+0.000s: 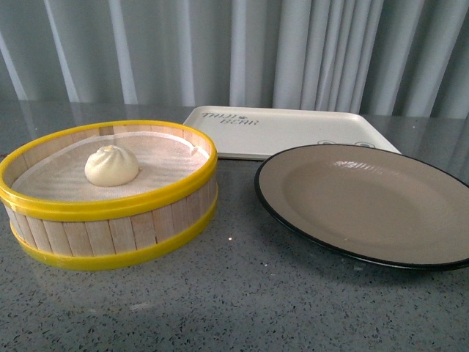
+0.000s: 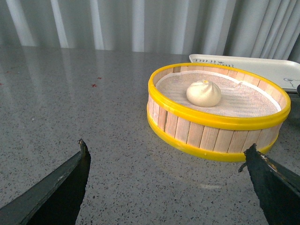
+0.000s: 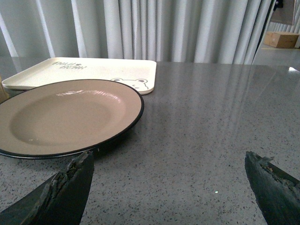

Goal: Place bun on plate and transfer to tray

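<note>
Left gripper (image 2: 166, 149): jaws spread wide, nothing between them; its two dark fingers (image 2: 61, 187) hang just above the grey speckled counter (image 1: 234, 293), towards the counter's left side.
Right gripper (image 3: 168, 157): jaws likewise wide apart and empty; dark, worn fingers (image 3: 61, 192) low over bare counter towards its right side.
Ahead of the left gripper: a round wooden-slat steamer basket with yellow rims (image 2: 206, 136), standing near the gripper but clear of both fingers.
Ahead of the right gripper: a large round beige plate with a thin black rim (image 3: 61, 117), its near rim close by one finger, not touching.
Bun: the small cream-white pleated steamed bun (image 1: 111, 165) sits upright on the white cloth liner inside the steamer basket, somewhat off the basket's middle.
Steamer basket: on the left half of the counter, close to its near edge.
Plate: empty, on the right half of the counter, just beside the basket with a gap between.
Tray: the flat rectangular cream-white plastic tray with dark lettering and a bear drawing (image 1: 286, 132) lies empty towards the far edge, behind basket and plate; the plate's far rim meets its near edge, contact unclear.
Backdrop: pale grey pleated curtain (image 1: 293, 51) beyond the far edge.
</note>
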Action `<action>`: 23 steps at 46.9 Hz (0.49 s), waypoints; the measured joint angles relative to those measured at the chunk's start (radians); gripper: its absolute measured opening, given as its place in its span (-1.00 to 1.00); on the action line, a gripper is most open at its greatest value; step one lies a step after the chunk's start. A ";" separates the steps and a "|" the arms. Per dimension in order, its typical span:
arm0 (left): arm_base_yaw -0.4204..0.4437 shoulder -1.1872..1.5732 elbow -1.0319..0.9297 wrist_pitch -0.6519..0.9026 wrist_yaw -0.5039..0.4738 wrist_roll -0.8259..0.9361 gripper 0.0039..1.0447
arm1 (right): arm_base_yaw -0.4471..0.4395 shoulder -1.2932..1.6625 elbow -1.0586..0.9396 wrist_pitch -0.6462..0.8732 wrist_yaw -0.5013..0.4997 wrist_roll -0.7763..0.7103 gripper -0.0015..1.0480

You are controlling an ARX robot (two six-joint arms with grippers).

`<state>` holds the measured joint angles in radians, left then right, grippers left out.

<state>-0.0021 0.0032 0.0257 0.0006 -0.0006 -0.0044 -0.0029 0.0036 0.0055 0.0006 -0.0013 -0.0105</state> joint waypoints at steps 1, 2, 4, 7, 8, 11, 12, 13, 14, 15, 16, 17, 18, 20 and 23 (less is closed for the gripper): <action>0.000 0.000 0.000 0.000 0.000 0.000 0.88 | 0.000 0.000 0.000 0.000 0.000 0.000 0.83; 0.000 0.000 0.000 0.000 0.000 0.000 0.88 | 0.000 0.000 0.000 0.000 0.000 0.000 0.83; 0.000 0.000 0.000 0.000 0.000 0.000 0.88 | 0.000 0.000 0.000 0.000 0.000 0.000 0.83; 0.000 0.000 0.000 0.000 0.000 0.000 0.88 | 0.000 0.000 0.000 0.000 0.000 0.000 0.83; 0.000 0.000 0.000 0.000 0.000 0.000 0.88 | 0.000 0.000 0.000 0.000 0.000 0.000 0.83; 0.000 0.000 0.000 0.000 0.000 0.000 0.88 | 0.000 0.000 0.000 0.000 0.000 0.000 0.83; 0.000 0.000 0.000 0.000 0.000 0.000 0.88 | 0.000 0.000 0.000 0.000 0.000 0.000 0.83; 0.000 0.000 0.000 0.000 0.000 0.000 0.88 | 0.000 0.000 0.000 0.000 0.000 0.000 0.83; 0.000 0.000 0.000 0.000 0.000 0.000 0.88 | 0.000 0.000 0.000 0.000 0.000 0.000 0.83; 0.000 0.000 0.000 0.000 0.000 0.000 0.88 | 0.000 0.000 0.000 0.000 0.000 0.000 0.83; 0.000 0.000 0.000 0.000 0.000 0.000 0.88 | 0.000 0.000 0.000 0.000 0.000 0.000 0.83; 0.000 0.000 0.000 0.000 0.000 0.000 0.88 | 0.000 0.000 0.000 0.000 0.000 0.000 0.83; 0.000 0.000 0.000 0.000 0.000 0.000 0.88 | 0.000 0.000 0.000 0.000 0.000 0.000 0.83; 0.000 0.000 0.000 0.000 0.000 0.000 0.88 | 0.000 0.000 0.000 0.000 0.000 0.000 0.83; 0.000 0.000 0.000 0.000 0.000 0.000 0.88 | 0.000 0.000 0.000 0.000 0.000 0.000 0.83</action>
<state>-0.0021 0.0032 0.0257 0.0006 -0.0006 -0.0040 -0.0029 0.0036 0.0055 0.0006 -0.0013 -0.0105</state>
